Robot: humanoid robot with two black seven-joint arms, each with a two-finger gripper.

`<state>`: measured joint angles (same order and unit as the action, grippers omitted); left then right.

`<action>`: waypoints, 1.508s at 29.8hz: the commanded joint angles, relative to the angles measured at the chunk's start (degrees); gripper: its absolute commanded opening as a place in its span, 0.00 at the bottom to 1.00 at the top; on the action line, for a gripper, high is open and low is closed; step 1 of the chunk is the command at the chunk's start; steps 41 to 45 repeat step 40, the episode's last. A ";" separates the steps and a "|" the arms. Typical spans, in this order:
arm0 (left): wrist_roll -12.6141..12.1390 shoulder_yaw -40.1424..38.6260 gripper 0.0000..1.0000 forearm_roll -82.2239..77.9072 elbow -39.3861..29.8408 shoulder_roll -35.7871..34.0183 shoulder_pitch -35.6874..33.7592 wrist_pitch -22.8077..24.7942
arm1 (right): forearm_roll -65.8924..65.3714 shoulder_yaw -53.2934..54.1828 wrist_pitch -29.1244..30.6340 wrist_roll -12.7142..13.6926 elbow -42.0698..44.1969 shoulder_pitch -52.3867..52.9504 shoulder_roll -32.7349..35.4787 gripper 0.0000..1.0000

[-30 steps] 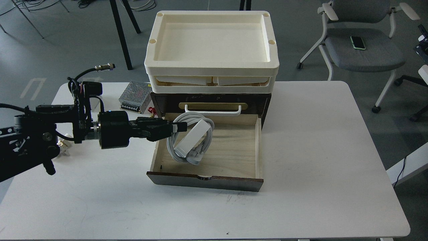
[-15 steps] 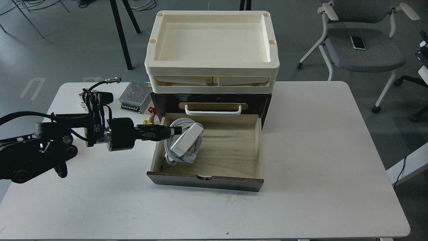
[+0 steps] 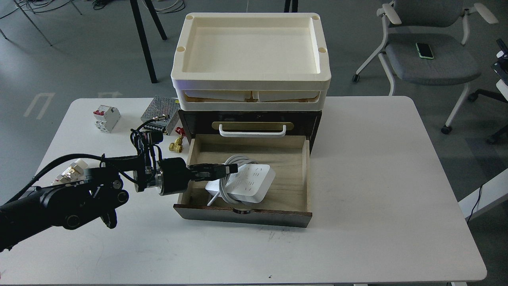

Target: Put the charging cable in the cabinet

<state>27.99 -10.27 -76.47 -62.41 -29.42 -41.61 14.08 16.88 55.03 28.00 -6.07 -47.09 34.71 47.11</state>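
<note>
While the left arm reaches in from the left edge, its left gripper (image 3: 228,169) sits just over the left wall of the open drawer (image 3: 289,180), fingers pointing right. They look pinched close together on the white cord at the charging cable (image 3: 248,183), though the dark tips make the exact contact hard to read. The power strip lies flat on the pale wood floor of the drawer, socket face up, in the front-left part of the compartment. Its long axis runs roughly left to right, tilted a little so the right end sits farther back. The thick cord loops around its left and back sides, with one strand trailing toward the drawer front.

The drawer is pulled well out from the cabinet (image 3: 189,121), a dark brown chest whose upper drawer is closed, white bar handle (image 3: 252,131) across its brass plate. Stacked cream trays (image 3: 251,84) sit on top of the chest. On the white table (image 3: 377,198) to the left: a perforated metal power-supply box (image 3: 160,109) just beside the chest, a small brass fitting (image 3: 176,145) near the drawer's back-left corner, and a white circuit breaker (image 3: 106,118) with red switches farther left. The right arm is out of sight.
</note>
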 commanded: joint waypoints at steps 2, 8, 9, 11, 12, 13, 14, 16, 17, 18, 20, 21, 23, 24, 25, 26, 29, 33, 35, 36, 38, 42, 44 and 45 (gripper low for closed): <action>0.01 -0.10 0.39 0.18 0.80 2.43 -0.05 0.24 | 0.00 0.16 0.00 0.00 0.07 0.00 0.00 1.00; 0.01 -0.54 0.79 2.20 1.59 3.75 0.04 0.07 | 0.09 0.25 0.00 0.00 -0.02 -0.70 0.09 1.00; 0.01 -0.54 0.81 2.81 1.59 3.67 -0.05 0.07 | 0.09 0.16 0.00 0.00 -0.02 -0.79 0.09 1.00; 0.01 -0.54 0.86 3.35 1.59 3.23 -0.31 0.24 | 0.09 0.16 0.00 0.00 -0.02 -0.96 0.09 1.00; 0.01 -0.54 0.87 3.35 1.68 2.96 -0.40 0.24 | 0.09 0.25 0.00 0.00 -0.02 -0.96 0.09 1.00; 0.01 -0.54 0.90 3.43 1.68 2.35 -0.58 0.07 | 0.09 0.25 0.00 0.00 -0.11 -0.96 0.00 1.00; 0.01 -0.54 0.92 3.43 1.68 1.04 -0.58 0.07 | 0.09 0.25 0.00 0.00 -0.11 -0.96 0.00 1.00; 0.01 -1.06 0.92 3.52 1.33 -3.78 -0.49 0.07 | 0.09 0.34 0.00 0.00 -0.20 -0.96 0.00 1.00; 0.01 -1.76 0.92 4.04 0.72 -7.03 -0.23 0.07 | 0.09 0.43 0.00 0.00 -0.11 -0.96 0.00 1.00; 0.01 -2.72 0.93 4.66 0.36 -9.49 0.03 0.24 | 0.09 0.43 0.00 0.00 -0.20 -0.96 0.00 1.00; 0.01 -4.14 0.92 7.20 -0.25 -14.24 0.82 0.68 | 0.09 0.43 0.00 0.00 -0.28 -0.88 0.00 1.00; 0.01 -4.49 0.92 9.74 -0.26 -16.61 1.79 1.03 | 0.09 0.43 0.00 0.00 -0.37 -0.88 0.00 1.00; 0.01 -6.24 0.93 19.73 0.18 -21.45 3.11 3.04 | 0.09 0.51 0.00 -0.08 -1.16 -0.96 0.00 1.00; 0.01 -7.38 0.95 27.18 1.49 -23.04 3.55 6.01 | 0.09 0.43 0.00 -0.17 -2.38 -0.96 -0.08 1.00; 0.01 -8.18 0.96 33.86 3.76 -23.58 3.47 9.35 | 0.09 0.43 0.00 -0.35 -4.22 -0.96 -0.17 1.00; 0.01 -9.14 0.98 40.72 8.14 -23.49 3.46 13.92 | 0.00 0.43 0.00 -0.78 -6.24 -0.96 -0.52 1.00; 0.01 -13.70 0.99 57.26 20.27 -20.43 2.06 13.92 | -0.09 0.52 0.00 -1.75 -8.63 -0.09 -3.85 1.00; 0.01 -23.54 0.99 68.63 30.31 -14.28 -1.71 13.92 | -0.27 0.43 0.00 -2.45 -5.13 3.51 -9.65 1.00; 0.01 -26.71 0.99 70.40 30.86 -11.73 -3.03 13.92 | -0.27 0.51 0.00 -3.94 -4.24 4.83 -13.78 1.00; 0.01 -27.95 0.99 70.49 30.77 -10.15 -3.47 13.92 | -0.27 0.60 0.00 -4.82 -4.24 4.92 -14.58 1.00; 0.01 -28.92 0.99 70.41 30.77 -8.38 -3.74 13.92 | -0.27 1.83 0.00 -6.32 -4.06 4.84 -15.03 1.00; 0.01 -28.75 0.99 70.23 30.86 -8.03 -3.83 13.92 | -0.27 2.80 0.00 -7.55 -4.06 4.66 -14.94 1.00; 0.01 -28.75 0.99 70.23 30.86 -8.03 -3.83 13.92 | -0.27 2.80 0.00 -7.55 -4.06 4.66 -14.94 1.00; 0.01 -28.75 0.99 70.23 30.86 -8.03 -3.83 13.92 | -0.27 2.80 0.00 -7.55 -4.06 4.66 -14.94 1.00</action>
